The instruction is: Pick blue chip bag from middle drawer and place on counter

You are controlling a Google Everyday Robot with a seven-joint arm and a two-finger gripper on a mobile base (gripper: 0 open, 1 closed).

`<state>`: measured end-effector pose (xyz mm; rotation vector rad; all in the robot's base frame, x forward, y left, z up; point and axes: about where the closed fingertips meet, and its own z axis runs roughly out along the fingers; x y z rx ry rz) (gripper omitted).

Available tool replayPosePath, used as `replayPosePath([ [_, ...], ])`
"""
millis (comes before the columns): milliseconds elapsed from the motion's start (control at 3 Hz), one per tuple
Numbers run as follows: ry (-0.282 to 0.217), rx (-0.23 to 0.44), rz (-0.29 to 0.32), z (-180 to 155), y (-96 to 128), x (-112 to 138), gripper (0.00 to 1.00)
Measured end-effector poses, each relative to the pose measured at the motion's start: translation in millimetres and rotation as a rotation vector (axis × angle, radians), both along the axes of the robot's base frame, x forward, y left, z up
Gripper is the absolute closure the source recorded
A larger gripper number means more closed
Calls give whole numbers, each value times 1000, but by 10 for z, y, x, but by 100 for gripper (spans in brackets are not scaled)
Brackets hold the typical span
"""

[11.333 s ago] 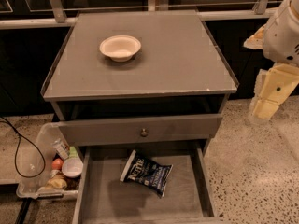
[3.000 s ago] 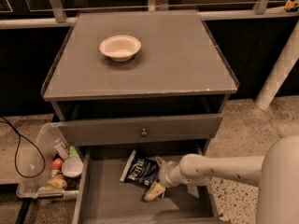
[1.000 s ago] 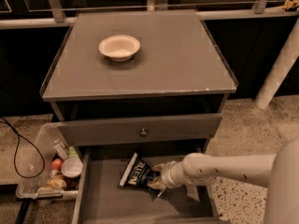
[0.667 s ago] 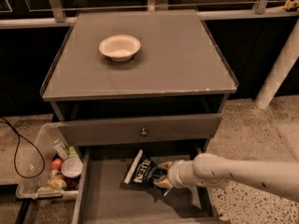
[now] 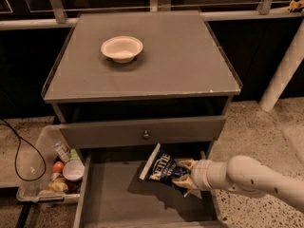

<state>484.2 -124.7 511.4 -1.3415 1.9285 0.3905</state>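
Gripper (image 5: 183, 175) clamped on the blue chip bag (image 5: 158, 166), inside the open middle drawer (image 5: 118, 194)

Arm comes in from the right w/ the pincer closed on the bag's right end. Bag's tilted, white strip end up, in the drawer's back right part, just below the drawer front w/ the knob (image 5: 146, 135). Counter (image 5: 175, 56) has a white bowl (image 5: 122, 48) left of centre, closer to the back edge, well apart from the bag. Plastic bin (image 5: 42, 141) of bits on the floor, left of the drawer.

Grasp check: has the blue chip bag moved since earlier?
Yes. Held by the gripper, the blue chip bag has tilted up off the middle drawer floor toward the knob.
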Motion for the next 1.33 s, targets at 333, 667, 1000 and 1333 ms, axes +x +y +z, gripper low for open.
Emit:
replayPosePath([
  [333,-19,3,6,547,-215,-34,100],
  [667,-41,-15,61,1252,-289,-82,100],
  [1000,-42,-15,62,1254,-289,-82,100],
  [1333,-71,-27,78,1413,-285,-129,100],
])
